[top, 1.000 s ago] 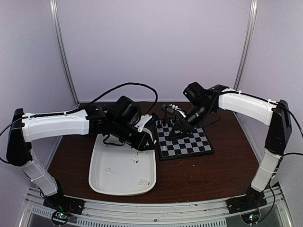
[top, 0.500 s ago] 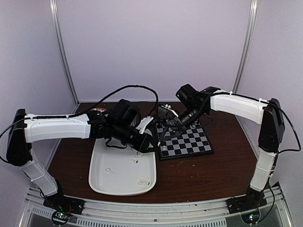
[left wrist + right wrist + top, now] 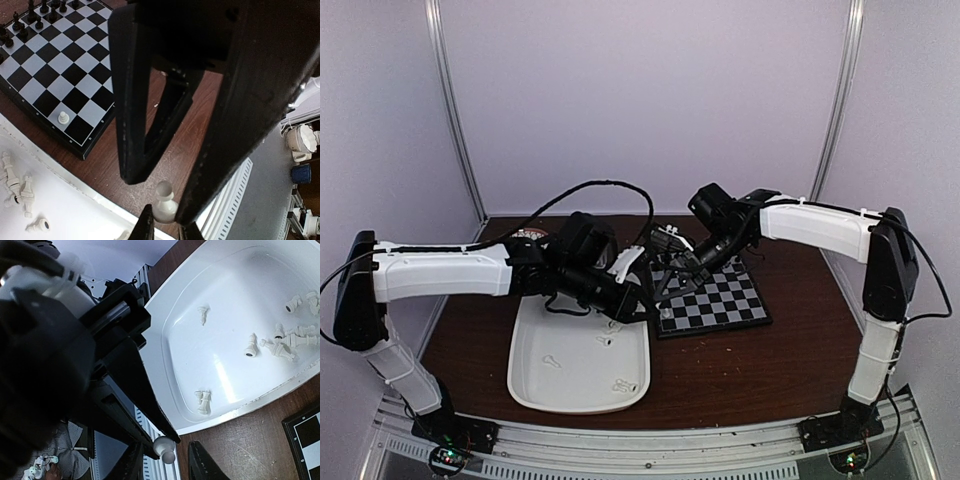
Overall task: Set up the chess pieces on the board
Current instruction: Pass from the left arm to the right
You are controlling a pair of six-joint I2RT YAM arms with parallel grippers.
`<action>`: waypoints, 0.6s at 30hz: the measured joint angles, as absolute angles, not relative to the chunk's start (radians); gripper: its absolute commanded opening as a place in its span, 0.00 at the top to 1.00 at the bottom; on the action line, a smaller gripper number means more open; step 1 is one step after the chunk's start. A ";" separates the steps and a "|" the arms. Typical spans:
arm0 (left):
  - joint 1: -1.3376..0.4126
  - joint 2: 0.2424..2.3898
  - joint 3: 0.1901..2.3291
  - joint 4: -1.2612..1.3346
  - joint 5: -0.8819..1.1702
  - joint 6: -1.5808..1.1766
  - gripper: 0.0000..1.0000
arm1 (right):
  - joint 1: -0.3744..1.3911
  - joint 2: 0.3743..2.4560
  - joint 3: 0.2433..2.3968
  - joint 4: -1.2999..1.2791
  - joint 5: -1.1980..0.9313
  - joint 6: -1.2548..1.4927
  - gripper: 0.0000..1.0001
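Observation:
My left gripper (image 3: 166, 227) is shut on the base of a white pawn (image 3: 164, 202) and holds it in the air over the brown table, between the white tray and the board (image 3: 720, 300). My right gripper (image 3: 166, 462) is open, one finger on each side of that pawn (image 3: 165, 447), head-on to the left gripper. In the top view the two grippers meet at the board's left edge, left (image 3: 646, 300) and right (image 3: 666, 283). One white pawn (image 3: 63, 118) stands on the board's near row. Black chessmen (image 3: 30, 20) stand on the far rows.
The white tray (image 3: 535, 385) lies left of the board and holds several white chessmen lying on their sides (image 3: 280, 342). A metal rail runs along the table's near edge (image 3: 640, 440).
My right arm has swung left and brought its open fingers around the pawn in my left gripper. My left gripper has shifted slightly right, still shut on the pawn.

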State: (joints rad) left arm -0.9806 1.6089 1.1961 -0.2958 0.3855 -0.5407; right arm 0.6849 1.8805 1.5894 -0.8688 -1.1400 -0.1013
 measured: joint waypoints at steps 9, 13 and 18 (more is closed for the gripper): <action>-0.981 1.608 1.192 -0.285 0.385 -0.548 0.90 | 0.690 1.880 1.579 -0.860 -1.150 -0.097 0.81; -0.981 1.608 1.191 -0.284 0.385 -0.548 0.89 | 0.690 1.880 1.577 -0.857 -1.148 -0.095 0.95; -0.981 1.608 1.189 -0.286 0.384 -0.548 0.85 | 0.690 1.880 1.571 -0.847 -1.150 -0.092 1.00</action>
State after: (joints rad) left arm -0.9810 1.6081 1.1889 -0.2863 0.3840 -0.5484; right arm 0.6895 1.8805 1.5711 -0.8474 -1.1500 -0.0921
